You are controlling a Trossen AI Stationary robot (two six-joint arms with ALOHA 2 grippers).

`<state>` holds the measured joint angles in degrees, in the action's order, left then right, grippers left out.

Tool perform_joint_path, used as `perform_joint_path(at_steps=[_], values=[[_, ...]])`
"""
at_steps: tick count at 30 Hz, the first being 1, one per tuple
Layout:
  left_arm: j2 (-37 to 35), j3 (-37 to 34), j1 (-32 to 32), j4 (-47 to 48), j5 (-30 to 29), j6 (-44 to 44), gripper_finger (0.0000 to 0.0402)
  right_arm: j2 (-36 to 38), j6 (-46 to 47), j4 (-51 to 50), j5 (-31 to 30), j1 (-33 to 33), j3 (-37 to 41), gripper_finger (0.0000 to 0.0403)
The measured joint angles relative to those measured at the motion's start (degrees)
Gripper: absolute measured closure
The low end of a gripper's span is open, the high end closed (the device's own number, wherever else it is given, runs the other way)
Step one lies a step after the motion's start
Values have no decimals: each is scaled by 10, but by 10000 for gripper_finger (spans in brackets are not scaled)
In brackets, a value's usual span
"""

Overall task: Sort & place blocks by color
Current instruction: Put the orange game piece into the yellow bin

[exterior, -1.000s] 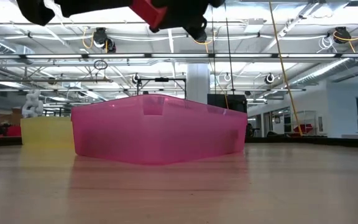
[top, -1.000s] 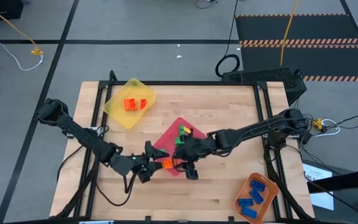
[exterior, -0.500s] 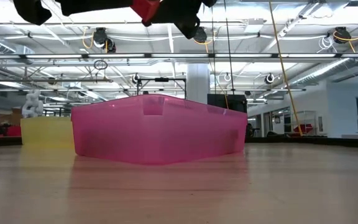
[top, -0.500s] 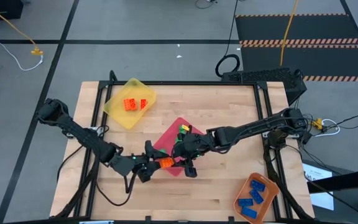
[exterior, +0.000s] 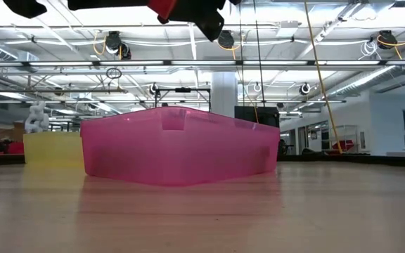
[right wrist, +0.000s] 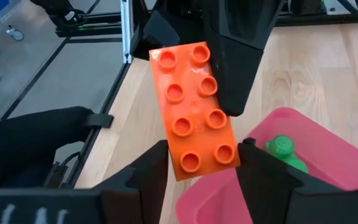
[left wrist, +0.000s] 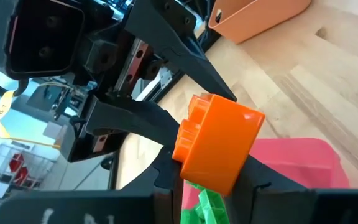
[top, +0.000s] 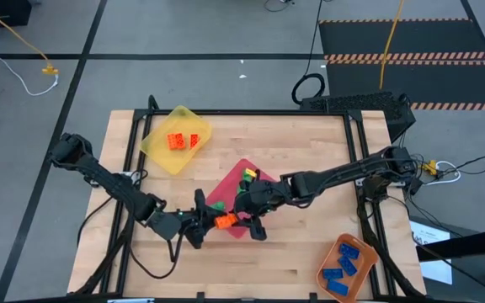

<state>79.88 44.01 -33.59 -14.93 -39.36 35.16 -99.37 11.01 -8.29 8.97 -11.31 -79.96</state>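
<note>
An orange block (top: 224, 221) hangs in the air between my two grippers, above the table beside the near left corner of the pink tray (top: 244, 165). My left gripper (top: 212, 223) reaches it from the left and is shut on one end. My right gripper (top: 237, 218) comes from the right, its fingers at the other end. Green blocks (top: 247, 178) lie in the pink tray, orange blocks (top: 182, 140) in the yellow tray (top: 157, 148) and blue blocks (top: 342, 269) in the orange tray (top: 362, 249). My left gripper pinches the orange block's end (left wrist: 219, 177) between its two fingers, coming level from the table's left. The block sticks out past the fingertips, clear of table and tray. My right gripper has the opposite end's two long sides (right wrist: 207, 163) between its fingers, studs toward its camera, coming from the table's right.
The low view shows the pink tray (exterior: 178, 144) on the wood with the yellow tray (exterior: 51, 149) behind it at the left. Bare wood lies along the near edge and at the far right. Metal rails frame the table's left and right sides.
My left gripper has stayed about in place and closed on the orange block in my right gripper. My right gripper has risen slightly with the block, which stays clear of the table.
</note>
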Motion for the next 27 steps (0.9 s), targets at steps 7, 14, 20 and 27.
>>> perform_joint_path(at_steps=[7, 14, 20, 27], values=[[0, 2, -7, -1, -25, -22, 328, 0, -2, 2, -3, 1, 0, 233], [0, 2, -22, -2, -41, -35, 328, 0, -12, -1, -2, 3, -2, 232], [0, 2, -38, 0, -64, -72, 328, 1, -19, -9, 2, 12, -2, 232], [0, 3, -53, 3, -74, -97, 328, 8, -49, -46, -24, 14, -2, 231]])
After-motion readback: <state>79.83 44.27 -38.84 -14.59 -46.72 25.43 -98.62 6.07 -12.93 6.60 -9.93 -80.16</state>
